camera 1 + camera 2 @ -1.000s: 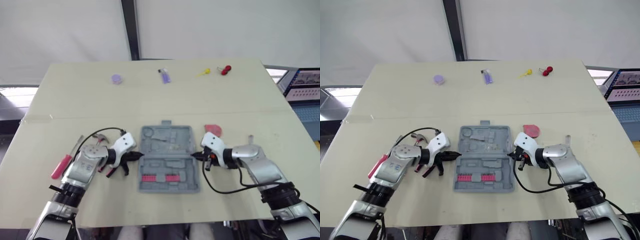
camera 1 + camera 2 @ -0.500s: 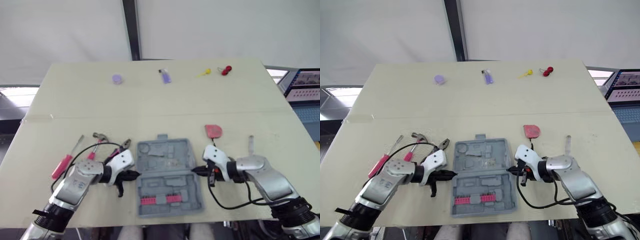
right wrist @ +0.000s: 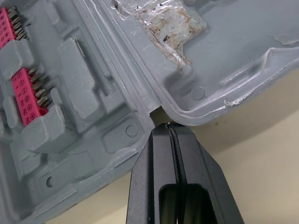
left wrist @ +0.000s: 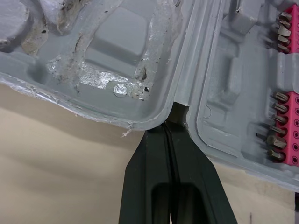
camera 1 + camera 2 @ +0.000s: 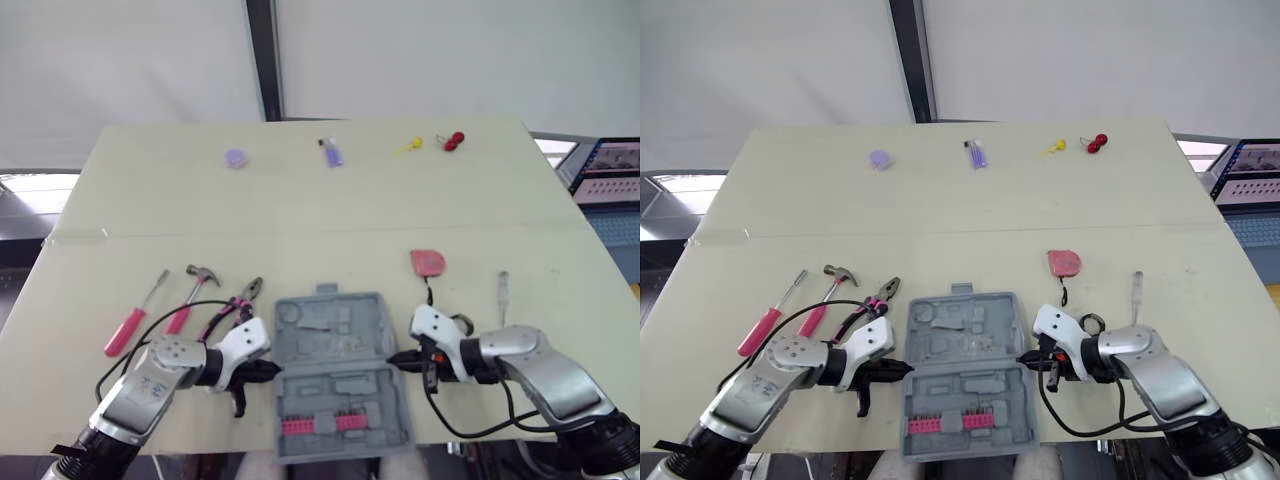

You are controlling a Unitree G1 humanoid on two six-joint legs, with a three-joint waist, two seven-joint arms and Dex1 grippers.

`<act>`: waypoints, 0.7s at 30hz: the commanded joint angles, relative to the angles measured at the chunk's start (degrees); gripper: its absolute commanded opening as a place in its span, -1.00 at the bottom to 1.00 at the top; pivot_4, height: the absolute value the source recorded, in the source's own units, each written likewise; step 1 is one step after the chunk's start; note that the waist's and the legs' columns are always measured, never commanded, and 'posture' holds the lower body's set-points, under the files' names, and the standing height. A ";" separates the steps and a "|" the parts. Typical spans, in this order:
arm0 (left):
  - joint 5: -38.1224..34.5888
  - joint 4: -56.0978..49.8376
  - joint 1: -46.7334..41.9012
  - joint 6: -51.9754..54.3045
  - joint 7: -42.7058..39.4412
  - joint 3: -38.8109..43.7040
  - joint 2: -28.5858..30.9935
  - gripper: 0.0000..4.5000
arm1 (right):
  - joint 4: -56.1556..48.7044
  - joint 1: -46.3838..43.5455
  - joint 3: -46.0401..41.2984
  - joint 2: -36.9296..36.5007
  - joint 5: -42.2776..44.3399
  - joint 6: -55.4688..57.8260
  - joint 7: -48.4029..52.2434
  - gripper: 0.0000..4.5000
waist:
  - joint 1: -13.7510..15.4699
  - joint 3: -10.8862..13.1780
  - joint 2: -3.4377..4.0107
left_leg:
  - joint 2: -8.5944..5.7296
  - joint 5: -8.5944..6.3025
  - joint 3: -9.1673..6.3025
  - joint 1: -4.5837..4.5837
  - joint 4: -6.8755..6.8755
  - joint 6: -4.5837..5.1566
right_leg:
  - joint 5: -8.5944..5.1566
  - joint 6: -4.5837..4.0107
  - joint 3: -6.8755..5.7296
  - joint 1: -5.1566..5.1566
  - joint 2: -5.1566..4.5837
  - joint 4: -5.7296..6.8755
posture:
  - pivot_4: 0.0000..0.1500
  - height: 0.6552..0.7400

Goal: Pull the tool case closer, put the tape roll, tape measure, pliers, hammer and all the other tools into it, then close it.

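Open grey plastic tool case (image 5: 335,375) on the cream bench (image 5: 300,200).
The left tool (image 5: 274,368) and right tool (image 5: 392,359), each pressed together, touch the case's hinge notches on opposite sides.

Likely lab or robot test bay, not home. Plain pale counter (image 5: 300,200) against white fabric backdrop (image 5: 420,60), split by dark vertical post (image 5: 262,60). Monitor (image 5: 612,172) with rows of content at far right, just off counter edge. Hand tools spread apart on counter: grey tool case (image 5: 335,375) near middle; hammer (image 5: 192,295), pliers (image 5: 238,305), red-handled screwdriver (image 5: 130,325) left; red tape measure (image 5: 427,263) right. Small coloured items (image 5: 331,152) in row along far edge.
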 commanded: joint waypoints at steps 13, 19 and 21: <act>-1.02 -3.90 2.17 1.89 -0.35 -4.10 1.62 -0.99 | -5.15 3.64 0.79 -0.91 2.80 0.71 0.63 -1.00 | 0.81 -0.01 -0.01 | 0.00 -0.01 0.01 0.02 0.01 0.00 | 0.00 0.00 0.01 0.02 0.00 -0.01 | 1.00 1.00; -1.40 -4.54 2.88 2.19 -0.73 -4.40 2.34 -0.99 | -5.32 4.23 0.95 -0.89 2.67 0.68 0.47 -1.00 | 0.95 -0.01 -0.02 | 0.00 -0.02 0.02 0.02 0.01 0.00 | 0.00 0.00 0.02 0.02 0.00 -0.02 | 1.00 1.00; -1.51 -4.74 3.15 2.18 -0.78 -4.37 2.55 -0.99 | -5.56 4.36 0.90 -1.11 2.78 0.82 0.63 -1.00 | 0.96 -0.01 -0.02 | 0.00 -0.02 0.02 0.02 0.01 0.00 | 0.00 0.00 0.02 0.02 0.00 -0.02 | 1.00 1.00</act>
